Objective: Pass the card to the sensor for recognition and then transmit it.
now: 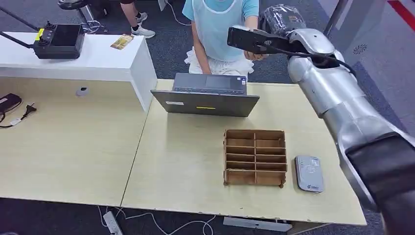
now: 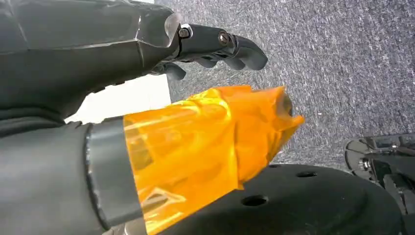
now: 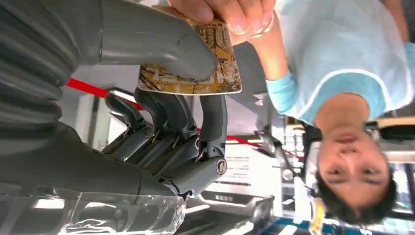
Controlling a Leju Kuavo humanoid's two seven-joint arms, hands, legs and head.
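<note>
My right hand (image 1: 254,41) is raised over the far edge of the table, in front of a person in a light blue shirt (image 1: 220,24). It holds a yellow-brown patterned card (image 3: 195,78), with the thumb (image 3: 161,44) on top and the dark fingers (image 3: 195,127) underneath. The person's fingers (image 3: 225,14) pinch the card's other end. The grey card sensor (image 1: 309,173) lies flat near the table's front right. My left hand (image 2: 215,98) hangs above grey carpet and holds nothing, its dark fingers (image 2: 220,44) apart from the orange-wrapped thumb (image 2: 210,142).
A cardboard divider box (image 1: 255,157) sits just left of the sensor. An open laptop (image 1: 205,95) stands at the table's far side, facing the person. To the left, a white counter (image 1: 98,61) carries a black controller (image 1: 58,41) and another card (image 1: 122,42).
</note>
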